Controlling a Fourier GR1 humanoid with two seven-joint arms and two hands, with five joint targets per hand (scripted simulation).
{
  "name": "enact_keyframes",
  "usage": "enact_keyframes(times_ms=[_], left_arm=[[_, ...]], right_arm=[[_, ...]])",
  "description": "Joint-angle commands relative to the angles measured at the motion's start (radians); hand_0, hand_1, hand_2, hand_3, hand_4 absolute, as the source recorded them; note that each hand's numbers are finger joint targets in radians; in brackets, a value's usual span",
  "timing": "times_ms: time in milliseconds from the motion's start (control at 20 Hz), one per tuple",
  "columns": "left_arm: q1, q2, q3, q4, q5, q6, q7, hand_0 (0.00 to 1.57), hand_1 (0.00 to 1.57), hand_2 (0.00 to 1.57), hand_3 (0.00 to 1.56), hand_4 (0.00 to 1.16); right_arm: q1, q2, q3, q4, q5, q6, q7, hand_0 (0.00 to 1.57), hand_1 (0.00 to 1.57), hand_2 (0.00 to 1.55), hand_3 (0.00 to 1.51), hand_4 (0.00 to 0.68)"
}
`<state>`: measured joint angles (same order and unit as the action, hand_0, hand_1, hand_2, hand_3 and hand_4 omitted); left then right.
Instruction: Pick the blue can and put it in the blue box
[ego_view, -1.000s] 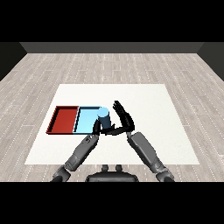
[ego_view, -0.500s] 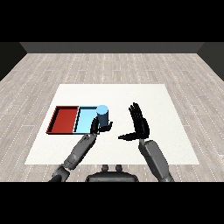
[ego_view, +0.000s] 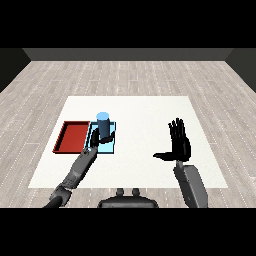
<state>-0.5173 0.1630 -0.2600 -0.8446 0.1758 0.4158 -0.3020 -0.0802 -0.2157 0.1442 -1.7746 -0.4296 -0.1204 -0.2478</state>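
Now upright over the blue tray (ego_view: 111, 146), blue can (ego_view: 103, 125), with left hand (ego_view: 97, 141) fingers curled round it. Swung well away over the worktop (ego_view: 145, 110) since a second ago, right hand (ego_view: 179, 142), fingers spread, holding nothing; only lowering and release remaining, seemingly.

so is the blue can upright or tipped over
Upright. The blue can stands with its round top facing up, over the light blue tray, with the left hand curled round its lower part.
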Motion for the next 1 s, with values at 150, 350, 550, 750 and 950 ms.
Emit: enact_keyframes(times_ms=[150,350,550,750,950], left_arm=[[-0.073,0.093,0.134,0.254,0.028,-0.059,0.023,1.57,1.57,1.57,1.50,1.09],[-0.188,0.118,0.165,0.465,-0.002,-0.085,0.041,1.57,1.57,1.57,1.50,1.06],[-0.248,0.091,0.136,0.583,-0.061,0.003,0.133,1.57,1.57,1.55,1.40,0.99],[-0.305,0.087,0.112,0.705,-0.105,-0.016,0.194,1.57,1.57,1.50,1.38,0.99],[-0.281,0.052,0.078,0.775,-0.152,-0.008,0.207,1.38,1.38,1.30,1.00,0.88]], right_arm=[[0.099,0.027,0.018,-0.021,0.055,-0.015,-0.040,0.00,0.00,0.00,0.00,0.000],[0.038,-0.002,-0.056,0.004,0.013,0.005,-0.003,0.00,0.00,0.00,0.00,0.000],[-0.014,0.013,-0.089,0.140,-0.020,0.048,-0.035,0.00,0.00,0.00,0.00,0.000],[-0.079,0.032,-0.097,0.219,-0.001,0.027,-0.034,0.00,0.00,0.00,0.00,0.000],[-0.119,0.028,-0.112,0.262,0.002,0.025,-0.017,0.00,0.00,0.00,0.00,0.000]])
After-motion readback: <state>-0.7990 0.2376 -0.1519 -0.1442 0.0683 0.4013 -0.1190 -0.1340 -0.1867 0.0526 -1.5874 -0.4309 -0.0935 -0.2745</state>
